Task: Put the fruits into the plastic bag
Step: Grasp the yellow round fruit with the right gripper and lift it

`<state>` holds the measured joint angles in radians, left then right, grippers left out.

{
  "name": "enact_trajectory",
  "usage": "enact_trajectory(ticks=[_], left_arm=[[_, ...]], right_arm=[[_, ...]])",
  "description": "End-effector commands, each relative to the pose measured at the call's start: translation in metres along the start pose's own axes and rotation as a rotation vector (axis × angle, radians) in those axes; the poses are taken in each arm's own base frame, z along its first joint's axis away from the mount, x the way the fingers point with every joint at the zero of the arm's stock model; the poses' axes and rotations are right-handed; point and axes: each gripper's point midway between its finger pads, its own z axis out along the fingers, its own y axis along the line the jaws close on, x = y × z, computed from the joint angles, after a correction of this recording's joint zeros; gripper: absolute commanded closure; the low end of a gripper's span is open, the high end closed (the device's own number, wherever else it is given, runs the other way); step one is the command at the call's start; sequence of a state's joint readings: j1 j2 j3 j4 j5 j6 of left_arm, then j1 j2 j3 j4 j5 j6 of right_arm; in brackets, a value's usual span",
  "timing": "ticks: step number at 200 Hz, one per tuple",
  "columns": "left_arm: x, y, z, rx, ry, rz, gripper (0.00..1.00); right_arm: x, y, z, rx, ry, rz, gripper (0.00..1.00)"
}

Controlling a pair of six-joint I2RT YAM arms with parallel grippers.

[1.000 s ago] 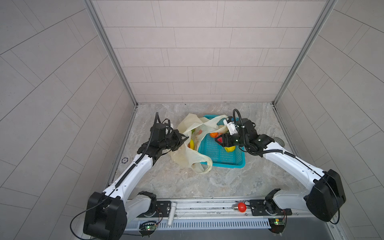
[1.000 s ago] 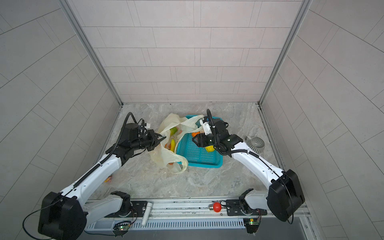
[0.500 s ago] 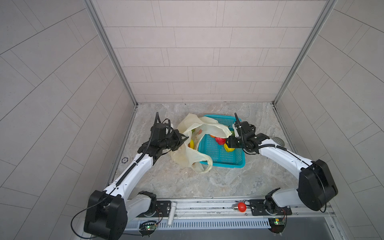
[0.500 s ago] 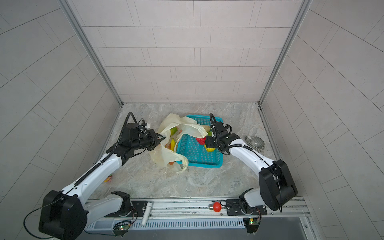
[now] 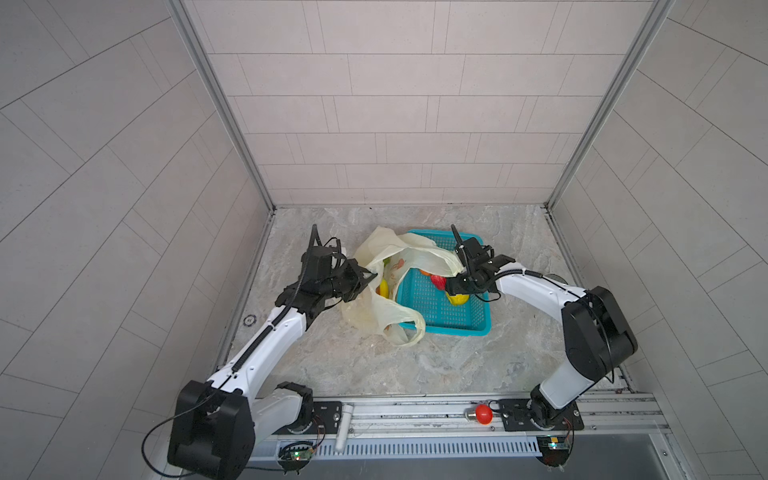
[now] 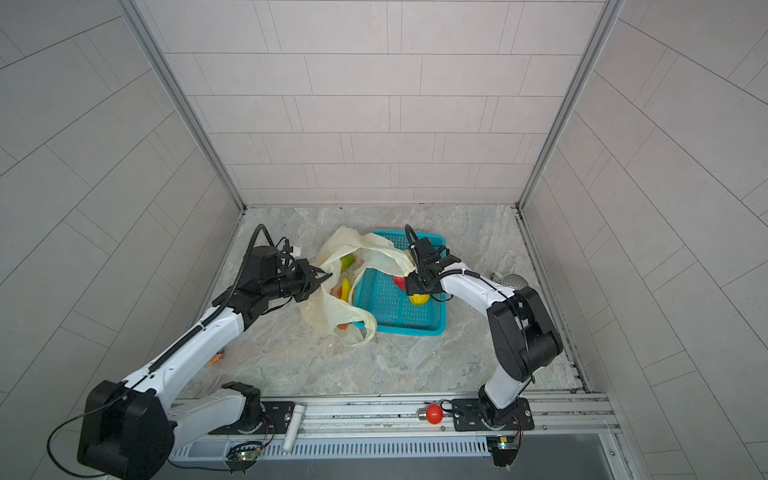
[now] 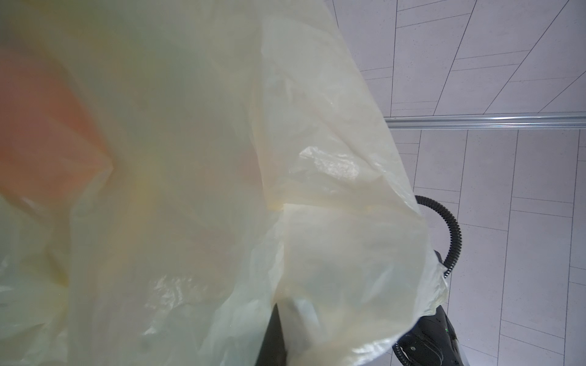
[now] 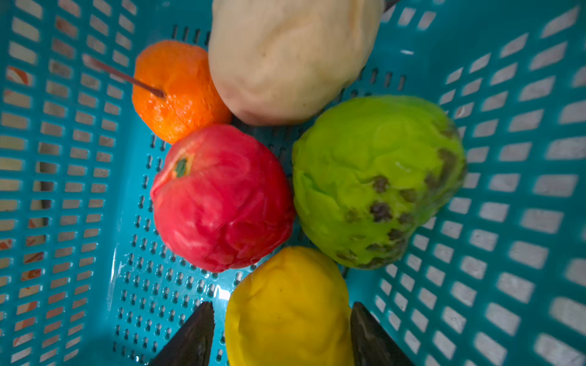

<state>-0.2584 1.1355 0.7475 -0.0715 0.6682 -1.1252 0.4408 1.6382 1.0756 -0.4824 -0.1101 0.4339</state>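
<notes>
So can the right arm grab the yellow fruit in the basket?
Probably yes. The right gripper is open, with a jaw on each side of the yellow fruit, and nothing covers it.

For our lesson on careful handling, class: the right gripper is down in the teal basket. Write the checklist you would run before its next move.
1. The left gripper shut on the plastic bag rim: ok.
2. Bag mouth open upward: ok, its inside shows in both top views.
3. The yellow fruit between the right gripper's fingers: ok.
4. Jaws closed on it: not ok, a gap shows beside one finger.
5. The red fruit and green fruit clear of the fingers: ok.
</notes>
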Motion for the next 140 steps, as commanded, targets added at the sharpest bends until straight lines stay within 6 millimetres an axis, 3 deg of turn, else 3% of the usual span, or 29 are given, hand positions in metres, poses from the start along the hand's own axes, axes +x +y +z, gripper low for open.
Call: enact_trajectory(ticks=[1,140], left_arm=[[-0.003,-0.01,-0.001,0.027,-0.014,0.033,1.0],[-0.003,-0.01,0.0,0.029,-0.011,0.028,1.0]], right_arm=[[0.014,0.001,0.0,-0.004,0.033,-0.013,0.35],[0.032,0.009,0.017,0.013,0.079,-0.021,0.35]])
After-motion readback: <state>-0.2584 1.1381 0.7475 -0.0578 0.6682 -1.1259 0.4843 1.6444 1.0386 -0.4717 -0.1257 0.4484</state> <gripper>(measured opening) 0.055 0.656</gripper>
